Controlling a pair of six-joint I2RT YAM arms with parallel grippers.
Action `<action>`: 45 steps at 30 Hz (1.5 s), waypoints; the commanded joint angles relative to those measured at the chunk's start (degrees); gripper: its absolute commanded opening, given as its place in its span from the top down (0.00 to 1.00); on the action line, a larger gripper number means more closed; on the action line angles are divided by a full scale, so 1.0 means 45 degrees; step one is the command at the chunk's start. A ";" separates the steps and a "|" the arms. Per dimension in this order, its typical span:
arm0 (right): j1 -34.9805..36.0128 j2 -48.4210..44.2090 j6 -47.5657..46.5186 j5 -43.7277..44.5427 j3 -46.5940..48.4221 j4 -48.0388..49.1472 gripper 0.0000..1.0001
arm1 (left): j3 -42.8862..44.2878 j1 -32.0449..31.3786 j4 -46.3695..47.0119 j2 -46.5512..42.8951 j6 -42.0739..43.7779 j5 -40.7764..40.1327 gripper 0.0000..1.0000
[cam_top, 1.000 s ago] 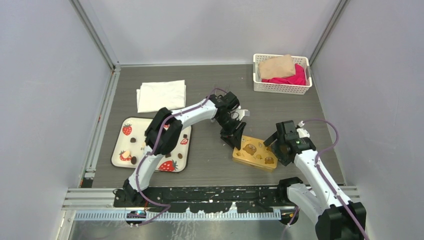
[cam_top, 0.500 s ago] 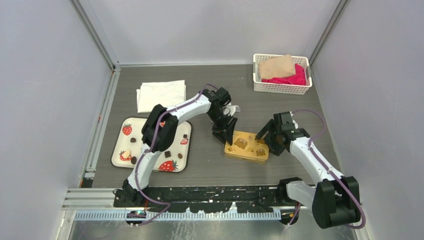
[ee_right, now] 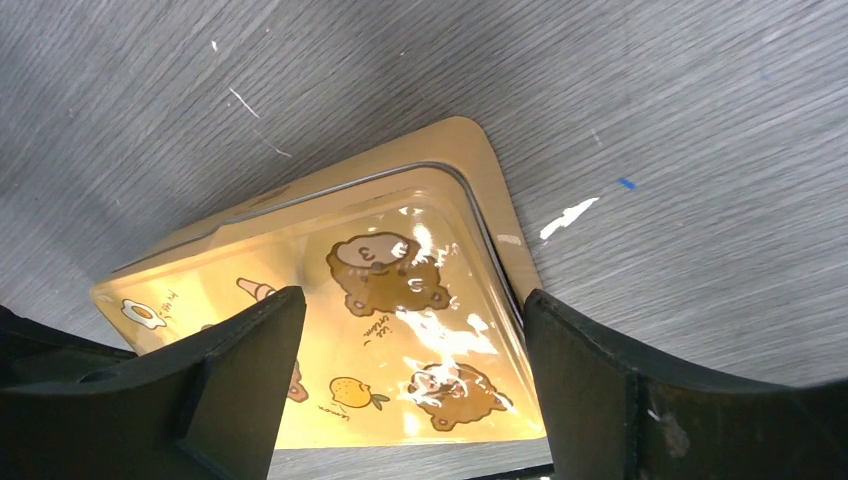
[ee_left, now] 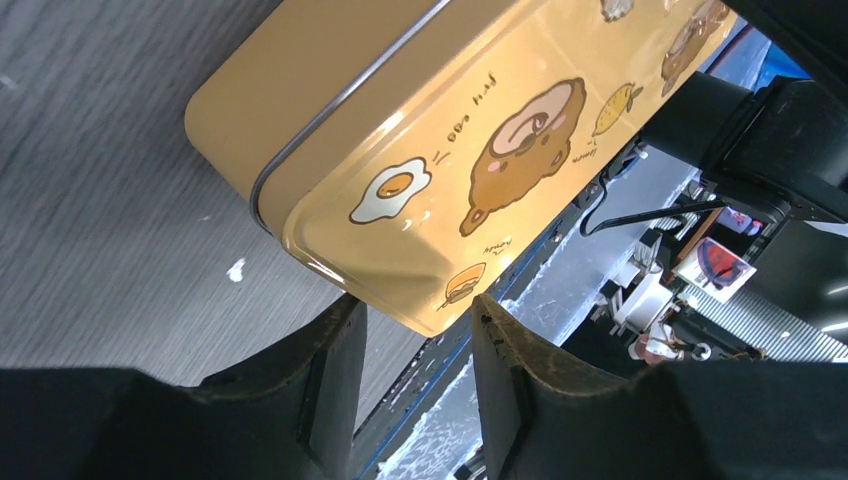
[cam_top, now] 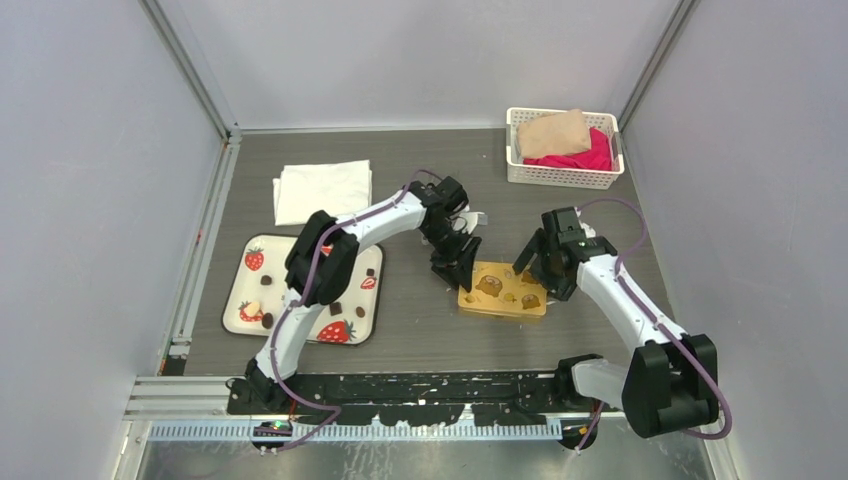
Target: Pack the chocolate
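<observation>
found left jaws a little apart at the tin (cam_top: 503, 291) corner, right jaws wide apart over its other end. saw the chocolate (cam_top: 335, 308) far off on the tray (cam_top: 278, 250), on the tabletop (cam_top: 420, 330).

Pale lilac walls (cam_top: 420, 60) enclose a dark grey table (cam_top: 420, 325).

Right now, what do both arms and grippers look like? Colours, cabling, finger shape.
The left arm and right arm match: white tubular links, bulky black joint housings, and purple cables looping outside them. The left gripper and right gripper are all black, with broad, flat, matte fingers. The left ones show brownish scuffed edges. No markings are legible.
</observation>
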 commanded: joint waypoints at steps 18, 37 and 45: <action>0.0085 -0.1414 -0.0266 0.2883 0.1291 -0.1041 0.14 | 0.0625 -0.0128 0.0651 0.0449 -0.0008 0.0589 0.56; 0.0324 0.2918 -0.0352 0.2300 0.1423 -0.0579 0.99 | 0.0961 -0.0128 0.0597 0.0612 -0.0128 0.0468 0.56; 0.0320 0.0154 -0.0691 0.1890 0.2384 -0.0945 0.99 | 0.1011 -0.0118 0.0477 0.0622 -0.0047 0.0457 0.56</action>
